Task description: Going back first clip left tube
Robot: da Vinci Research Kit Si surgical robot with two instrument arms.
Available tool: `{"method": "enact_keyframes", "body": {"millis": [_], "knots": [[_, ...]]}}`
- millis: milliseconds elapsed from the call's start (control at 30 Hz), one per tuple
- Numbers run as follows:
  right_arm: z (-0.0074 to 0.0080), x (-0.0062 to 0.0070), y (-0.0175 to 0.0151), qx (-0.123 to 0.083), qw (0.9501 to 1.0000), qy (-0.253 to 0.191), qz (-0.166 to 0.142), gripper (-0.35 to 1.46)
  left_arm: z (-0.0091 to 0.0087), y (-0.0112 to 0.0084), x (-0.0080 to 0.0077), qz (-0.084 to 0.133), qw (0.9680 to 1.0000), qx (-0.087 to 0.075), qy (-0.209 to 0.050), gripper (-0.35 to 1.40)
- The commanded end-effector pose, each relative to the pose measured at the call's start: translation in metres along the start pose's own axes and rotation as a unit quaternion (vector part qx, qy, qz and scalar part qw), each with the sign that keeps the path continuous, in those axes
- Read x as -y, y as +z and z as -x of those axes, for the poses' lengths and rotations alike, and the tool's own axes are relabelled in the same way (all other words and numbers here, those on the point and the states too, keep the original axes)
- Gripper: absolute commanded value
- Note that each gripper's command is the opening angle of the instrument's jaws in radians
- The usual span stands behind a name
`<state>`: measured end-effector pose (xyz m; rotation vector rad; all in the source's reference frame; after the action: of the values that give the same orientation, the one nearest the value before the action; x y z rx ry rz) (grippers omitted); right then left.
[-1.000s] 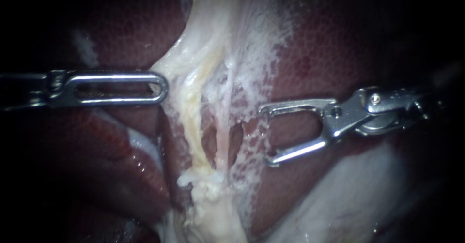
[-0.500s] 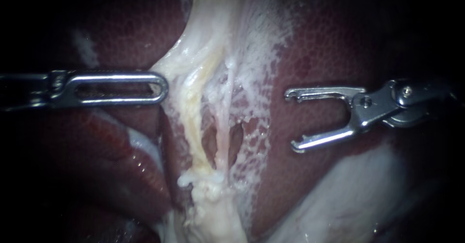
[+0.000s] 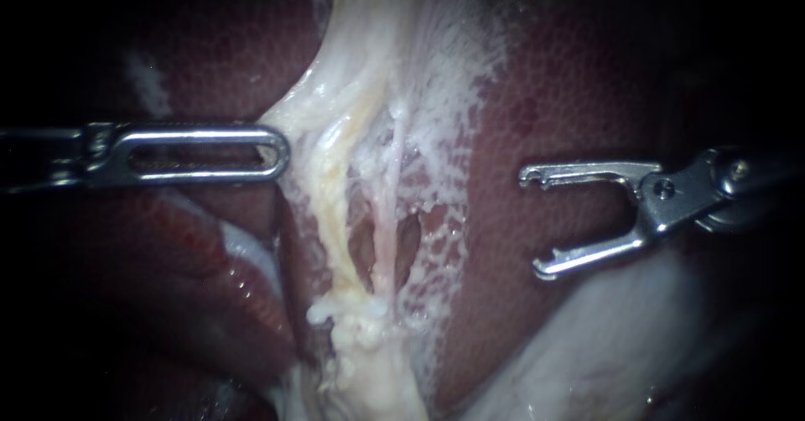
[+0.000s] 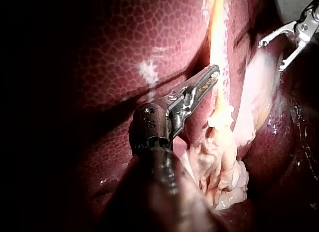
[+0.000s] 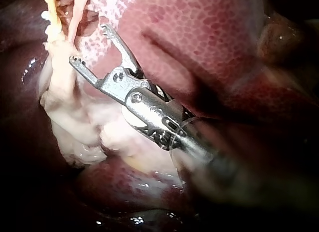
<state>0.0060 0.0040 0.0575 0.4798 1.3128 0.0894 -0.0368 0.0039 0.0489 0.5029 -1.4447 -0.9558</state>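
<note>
Left instrument (image 3: pixel 281 153) reaching in from left, tip touching left edge of tissue band (image 3: pixel 369 77). Band running top to bottom through centre, lying on liver (image 3: pixel 545 94); liver showing on both sides of it. Two tubes running side by side down band's middle: left tube (image 3: pixel 340 220), right tube (image 3: pixel 386 228) just beside it, gaps showing between and beside them. Right instrument (image 3: pixel 532 222) reaching in from right, end effector gaping, nothing in it, hanging over liver right of tubes, apart from them.
</note>
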Motion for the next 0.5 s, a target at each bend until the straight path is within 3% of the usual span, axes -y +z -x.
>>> {"method": "enact_keyframes", "body": {"millis": [33, 500], "knots": [[0.0000, 0.0000, 0.0000, -0.001, 1.0000, 0.001, 0.001, 0.60, 0.0000, 0.0000, 0.0000, 0.000, 1.0000, 0.000, 0.000, -0.35], [-0.0001, 0.0000, 0.0001, -0.002, 1.0000, 0.001, 0.001, 0.60, -0.0001, 0.0000, 0.0000, 0.000, 1.0000, 0.001, 0.000, -0.35]]}}
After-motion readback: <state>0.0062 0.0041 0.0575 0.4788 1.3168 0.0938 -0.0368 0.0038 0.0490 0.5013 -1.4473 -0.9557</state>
